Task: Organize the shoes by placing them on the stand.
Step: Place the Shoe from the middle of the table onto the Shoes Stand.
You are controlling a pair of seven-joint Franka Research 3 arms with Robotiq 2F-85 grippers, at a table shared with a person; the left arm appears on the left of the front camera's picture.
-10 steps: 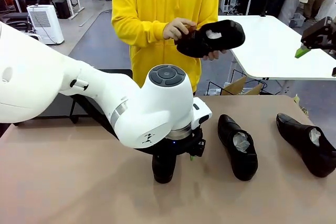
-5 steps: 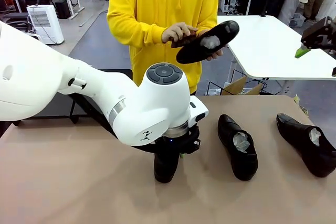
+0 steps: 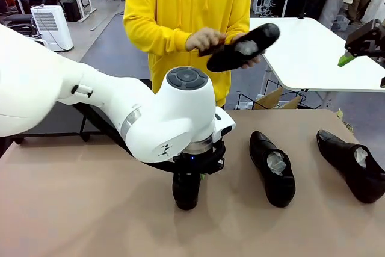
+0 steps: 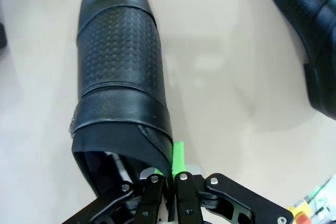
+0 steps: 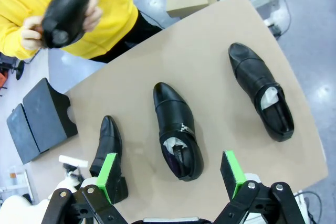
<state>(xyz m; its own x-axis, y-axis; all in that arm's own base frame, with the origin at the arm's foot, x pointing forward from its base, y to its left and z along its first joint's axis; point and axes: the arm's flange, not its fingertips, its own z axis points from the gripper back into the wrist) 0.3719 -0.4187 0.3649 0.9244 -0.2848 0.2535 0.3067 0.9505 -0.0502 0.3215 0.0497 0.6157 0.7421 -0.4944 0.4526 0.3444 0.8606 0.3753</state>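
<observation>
Three glossy black shoes lie on the tan table (image 3: 72, 209). My left gripper (image 4: 170, 174) is shut on the side wall of the left shoe (image 4: 118, 77) at its heel opening; from the front that shoe (image 3: 186, 194) sits under my left wrist. The middle shoe (image 3: 274, 170) and the right shoe (image 3: 355, 164), both stuffed with white paper, lie free. The person in yellow holds another shoe (image 3: 243, 46) in both hands above the far edge. My right gripper (image 3: 363, 69) hangs high at the right, open and empty (image 5: 169, 174). The black stand (image 5: 39, 119) sits at the table's far left end.
My bulky left arm (image 3: 90, 106) covers the table's left middle. A white table (image 3: 313, 52) stands behind the person, with a cardboard box (image 3: 274, 97) on the floor below it. Bare tabletop lies in front of the shoes.
My left gripper has closed on the left shoe's heel wall and shifted slightly left. The person has turned the held shoe in their hands. The right arm has not moved.
</observation>
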